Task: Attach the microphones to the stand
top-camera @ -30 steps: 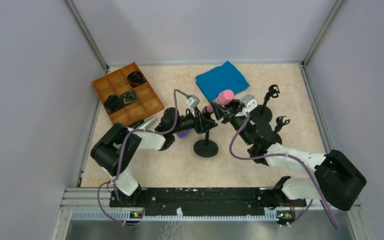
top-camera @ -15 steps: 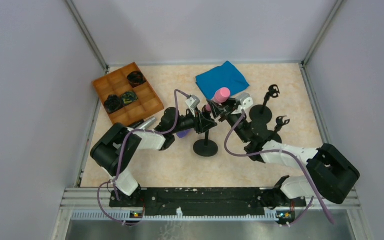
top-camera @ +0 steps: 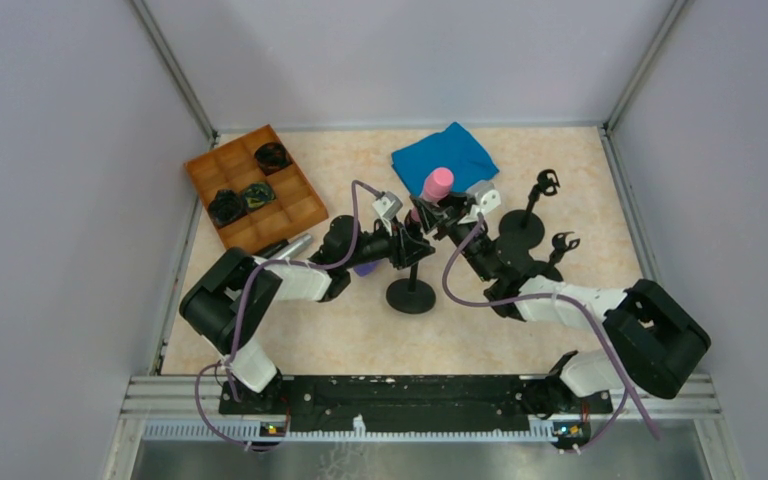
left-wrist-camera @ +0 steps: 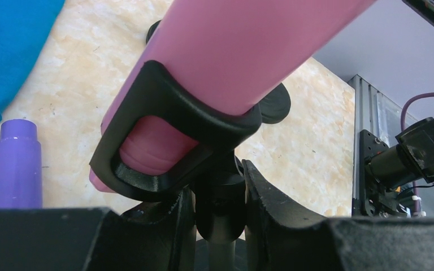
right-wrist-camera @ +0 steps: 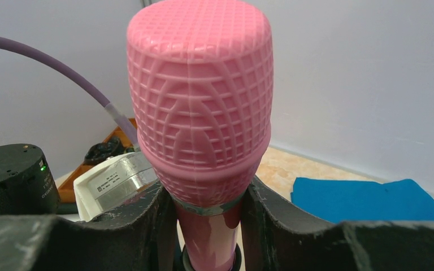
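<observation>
The pink microphone stands tilted, head up, with its handle passing through the black clip of the middle stand. My right gripper is shut on the handle just under the head. The stand's post is held just below the clip by my left gripper, which is shut on it. A purple microphone lies on the table under the left arm. By the left forearm lies a silver-grey microphone.
Two more black stands with bare clips stand to the right. A folded blue cloth lies at the back. An orange compartment tray holding dark items sits at the back left.
My right gripper has carried the pink microphone's head left and towards the back, standing it more upright in the clip. The left gripper has stayed on the stand's post.
</observation>
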`<state>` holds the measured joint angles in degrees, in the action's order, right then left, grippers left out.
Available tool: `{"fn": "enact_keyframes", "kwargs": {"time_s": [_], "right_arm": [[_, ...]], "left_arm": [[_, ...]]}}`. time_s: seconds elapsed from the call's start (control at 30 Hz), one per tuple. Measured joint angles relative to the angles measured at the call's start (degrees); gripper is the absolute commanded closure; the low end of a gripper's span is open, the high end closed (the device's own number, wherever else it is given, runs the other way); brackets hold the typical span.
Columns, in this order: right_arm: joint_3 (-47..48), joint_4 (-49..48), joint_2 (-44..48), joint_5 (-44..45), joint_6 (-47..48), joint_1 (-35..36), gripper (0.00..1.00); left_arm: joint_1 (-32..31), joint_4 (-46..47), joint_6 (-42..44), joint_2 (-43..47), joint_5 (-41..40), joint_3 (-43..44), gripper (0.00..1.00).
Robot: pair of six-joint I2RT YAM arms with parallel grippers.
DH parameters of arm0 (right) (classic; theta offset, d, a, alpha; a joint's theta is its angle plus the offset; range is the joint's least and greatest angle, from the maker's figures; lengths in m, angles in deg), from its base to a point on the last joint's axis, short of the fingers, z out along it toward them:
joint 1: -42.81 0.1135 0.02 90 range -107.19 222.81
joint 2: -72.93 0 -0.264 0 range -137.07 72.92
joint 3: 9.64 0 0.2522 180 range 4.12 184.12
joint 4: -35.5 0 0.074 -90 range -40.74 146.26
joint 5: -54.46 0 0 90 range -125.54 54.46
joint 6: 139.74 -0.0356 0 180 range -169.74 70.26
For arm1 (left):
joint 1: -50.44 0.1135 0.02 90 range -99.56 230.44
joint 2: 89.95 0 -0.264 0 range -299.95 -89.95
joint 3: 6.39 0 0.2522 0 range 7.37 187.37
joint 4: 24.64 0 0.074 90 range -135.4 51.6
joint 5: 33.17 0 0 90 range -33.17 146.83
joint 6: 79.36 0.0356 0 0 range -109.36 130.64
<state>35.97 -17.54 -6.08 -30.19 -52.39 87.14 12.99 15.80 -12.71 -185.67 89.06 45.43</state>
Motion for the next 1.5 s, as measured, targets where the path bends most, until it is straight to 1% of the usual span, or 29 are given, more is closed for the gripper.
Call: {"fn": "enact_keyframes", "kwargs": {"time_s": [0.53, 0.77, 1.5], "right_arm": [[-0.37, -1.95, -1.77, 0.7, 0.2, 0.2, 1.0], [-1.05, -3.21, -2.97, 3.21, 1.11, 1.31, 1.0], [-1.05, -6.54, -8.87, 5.18, -0.44, 1.44, 1.0]], "left_arm": [[-0.13, -0.57, 0.46, 0.33, -0.26, -0.02, 1.0], [-0.26, -1.51, 1.18, 0.76, -0.42, -0.02, 1.0], [-0.57, -1.75, 1.68, 0.76, -0.63, 0.0, 1.0]]}}
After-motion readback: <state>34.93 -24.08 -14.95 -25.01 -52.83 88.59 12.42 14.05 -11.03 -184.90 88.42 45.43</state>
